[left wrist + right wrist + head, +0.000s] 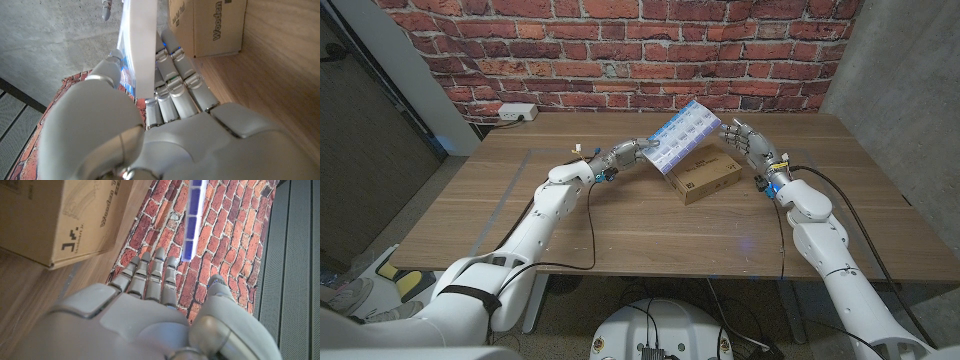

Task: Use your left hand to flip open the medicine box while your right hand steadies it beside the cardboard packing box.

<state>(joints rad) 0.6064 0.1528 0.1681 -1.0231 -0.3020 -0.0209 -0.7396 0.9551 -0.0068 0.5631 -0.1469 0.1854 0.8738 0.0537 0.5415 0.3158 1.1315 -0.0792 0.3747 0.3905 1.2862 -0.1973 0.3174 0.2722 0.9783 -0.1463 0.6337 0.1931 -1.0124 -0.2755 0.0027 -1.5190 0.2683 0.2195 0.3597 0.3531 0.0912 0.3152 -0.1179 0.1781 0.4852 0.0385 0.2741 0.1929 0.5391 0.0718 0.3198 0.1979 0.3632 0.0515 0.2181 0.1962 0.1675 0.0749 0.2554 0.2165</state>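
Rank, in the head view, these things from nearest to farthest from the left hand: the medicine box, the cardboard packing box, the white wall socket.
1. Medicine box: gripped by the left hand, tilted above the table.
2. Cardboard packing box: on the table, toward the robot's right of the hand.
3. White wall socket: on the brick wall behind the table's far left.

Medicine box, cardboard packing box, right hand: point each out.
medicine box (682, 136), head view, middle of its compartment face.
cardboard packing box (705, 177), head view, top panel.
right hand (748, 143), head view, middle of the hand, fingers apart beside the medicine box.
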